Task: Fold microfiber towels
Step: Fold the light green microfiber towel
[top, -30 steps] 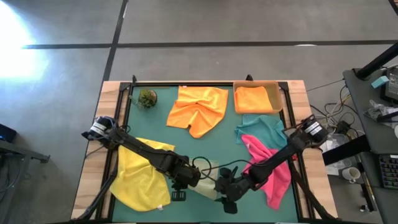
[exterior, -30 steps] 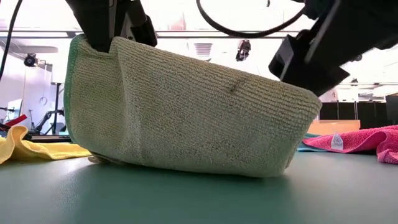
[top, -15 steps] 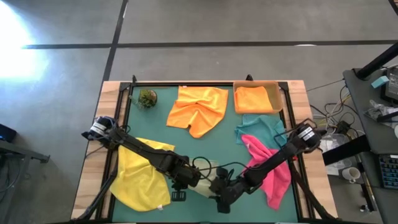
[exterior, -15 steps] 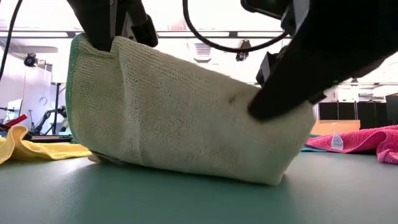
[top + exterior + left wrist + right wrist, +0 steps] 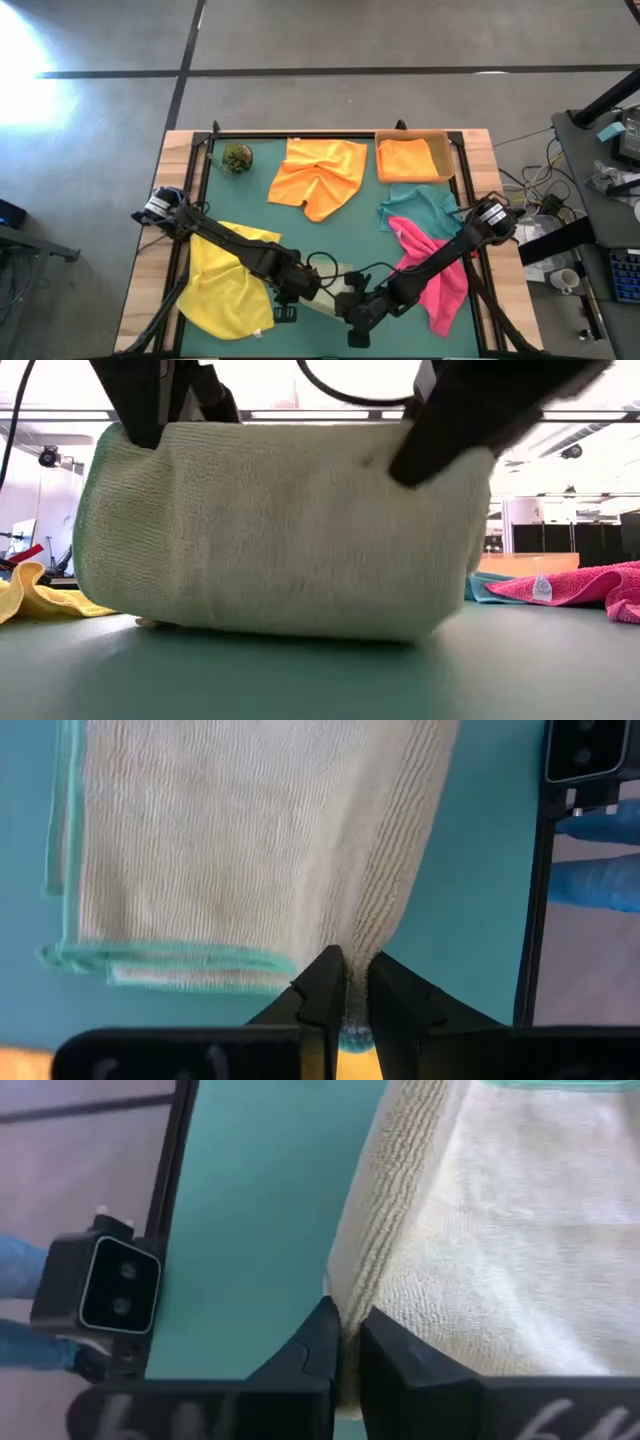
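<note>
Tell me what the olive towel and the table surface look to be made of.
Olive towel: soft ribbed microfiber-like cloth, matte, with fine looped rows and a teal stitched hem in the left wrist view. Table: smooth green mat, faintly glossy; whether vinyl or rubber is unclear.

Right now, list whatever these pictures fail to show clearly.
- High view: most of the olive green towel lies under both arms; its fold lines are hidden.
- Low view: that towel fills the frame, blocking the table behind it; both tools are cut off at the top edge.
- High view: the orange towel in the tan tray is too small to count its layers.
</note>
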